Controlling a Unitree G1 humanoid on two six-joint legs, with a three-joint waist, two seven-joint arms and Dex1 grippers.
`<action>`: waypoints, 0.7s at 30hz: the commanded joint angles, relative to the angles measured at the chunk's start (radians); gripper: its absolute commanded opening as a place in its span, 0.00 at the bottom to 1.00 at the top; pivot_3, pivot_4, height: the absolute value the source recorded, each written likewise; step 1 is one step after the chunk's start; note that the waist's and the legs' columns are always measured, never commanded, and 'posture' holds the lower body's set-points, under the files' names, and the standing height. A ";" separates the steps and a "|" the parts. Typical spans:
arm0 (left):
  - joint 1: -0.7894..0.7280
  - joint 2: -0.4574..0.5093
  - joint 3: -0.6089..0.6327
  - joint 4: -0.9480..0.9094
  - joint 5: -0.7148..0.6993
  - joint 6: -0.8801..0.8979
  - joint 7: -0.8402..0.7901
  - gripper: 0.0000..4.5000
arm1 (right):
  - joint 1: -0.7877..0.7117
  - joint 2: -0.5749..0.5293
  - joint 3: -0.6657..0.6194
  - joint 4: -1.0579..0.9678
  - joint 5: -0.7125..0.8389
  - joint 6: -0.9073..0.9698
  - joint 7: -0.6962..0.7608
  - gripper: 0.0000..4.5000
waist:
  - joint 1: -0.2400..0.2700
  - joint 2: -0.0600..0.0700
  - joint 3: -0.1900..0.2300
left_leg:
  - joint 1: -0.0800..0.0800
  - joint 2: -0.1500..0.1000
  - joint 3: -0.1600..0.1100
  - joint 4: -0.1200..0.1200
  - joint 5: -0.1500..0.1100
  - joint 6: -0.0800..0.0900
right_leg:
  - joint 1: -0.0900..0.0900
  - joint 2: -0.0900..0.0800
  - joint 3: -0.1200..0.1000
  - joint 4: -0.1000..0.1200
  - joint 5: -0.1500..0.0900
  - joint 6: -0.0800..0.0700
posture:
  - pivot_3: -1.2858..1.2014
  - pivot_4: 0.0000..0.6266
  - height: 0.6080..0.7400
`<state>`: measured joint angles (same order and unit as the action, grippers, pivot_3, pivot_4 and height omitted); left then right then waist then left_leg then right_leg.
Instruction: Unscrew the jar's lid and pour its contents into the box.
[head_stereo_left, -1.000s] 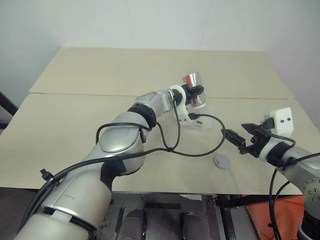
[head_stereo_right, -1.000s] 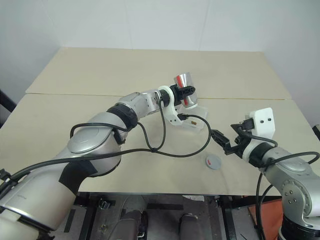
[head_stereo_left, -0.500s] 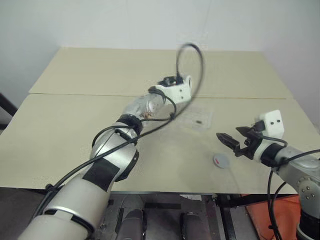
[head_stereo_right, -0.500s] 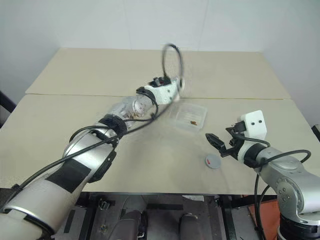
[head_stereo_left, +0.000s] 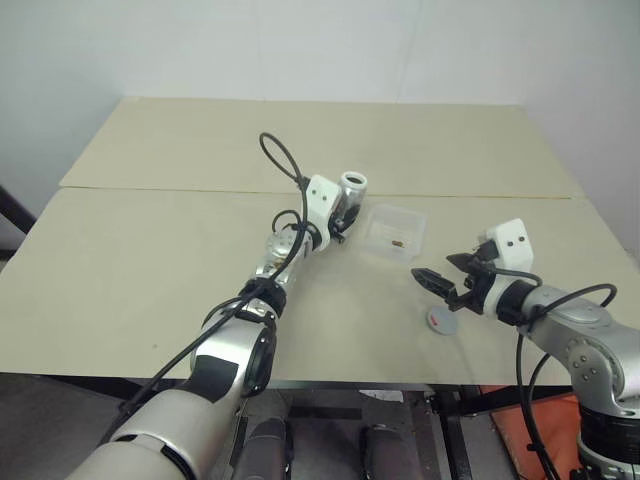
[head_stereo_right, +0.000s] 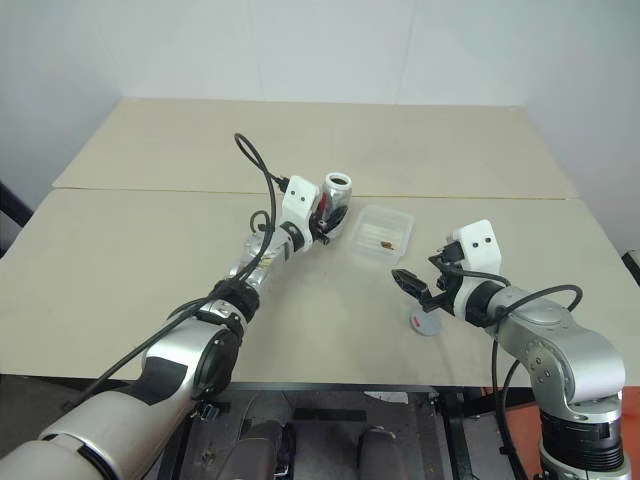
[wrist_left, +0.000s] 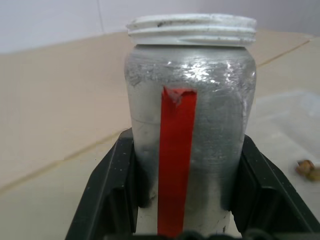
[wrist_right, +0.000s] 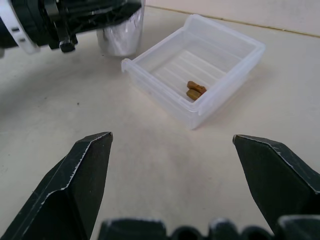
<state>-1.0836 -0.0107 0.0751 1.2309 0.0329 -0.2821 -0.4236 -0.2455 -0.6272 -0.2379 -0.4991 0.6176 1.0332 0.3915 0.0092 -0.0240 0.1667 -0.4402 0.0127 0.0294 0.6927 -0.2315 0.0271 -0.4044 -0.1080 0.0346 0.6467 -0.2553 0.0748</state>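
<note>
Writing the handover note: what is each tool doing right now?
Left tool: shut on the jar, upright, lid off.
Right tool: open, empty.

The jar (wrist_left: 190, 130) looked like silver foil-wrapped metal, crinkled and glossy, with a smooth red tape strip and a white ridged plastic rim. The box (wrist_right: 200, 75) was clear, slightly frosted plastic with smooth walls. The table (head_stereo_left: 150, 250) was matt beige, and the fingers (wrist_right: 75, 185) were matt black plastic.

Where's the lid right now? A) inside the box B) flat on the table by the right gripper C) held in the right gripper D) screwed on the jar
B: the lid lies flat on the table just under the open, empty right gripper.
</note>
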 joint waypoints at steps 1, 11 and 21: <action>0.012 0.001 -0.007 -0.042 -0.006 -0.025 0.010 0.43 | -0.008 -0.007 -0.013 -0.011 -0.010 -0.034 0.003 0.99 | 0.000 0.000 0.000 | 0.000 0.000 0.000 0.001 0.000 0.000 | 0.000 0.000 0.000 0.000 0.000 0.000 | 0.52 0.24 1.00; 0.083 -0.015 0.007 -0.057 -0.043 -0.071 -0.039 0.65 | 0.010 -0.009 -0.010 -0.021 -0.034 -0.039 0.004 1.00 | 0.000 0.000 0.000 | 0.001 0.000 0.000 0.001 0.000 0.000 | 0.001 0.000 0.000 0.000 0.000 0.000 | 0.52 0.24 1.00; 0.145 -0.019 -0.001 -0.139 -0.057 -0.096 -0.042 0.99 | 0.013 -0.012 -0.001 -0.022 -0.040 -0.036 0.013 1.00 | 0.000 0.001 0.000 | 0.001 0.000 -0.001 0.001 0.000 0.000 | 0.001 0.000 0.000 0.000 0.000 0.000 | 0.52 0.24 1.00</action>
<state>-0.9474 -0.0262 0.0771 1.1359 -0.0070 -0.3550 -0.4623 -0.2245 -0.6272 -0.2280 -0.4942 0.5783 1.0262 0.3952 0.0095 -0.0235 0.1663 -0.4396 0.0127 0.0279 0.6936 -0.2317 0.0273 -0.4037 -0.1080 0.0347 0.6466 -0.2553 0.0749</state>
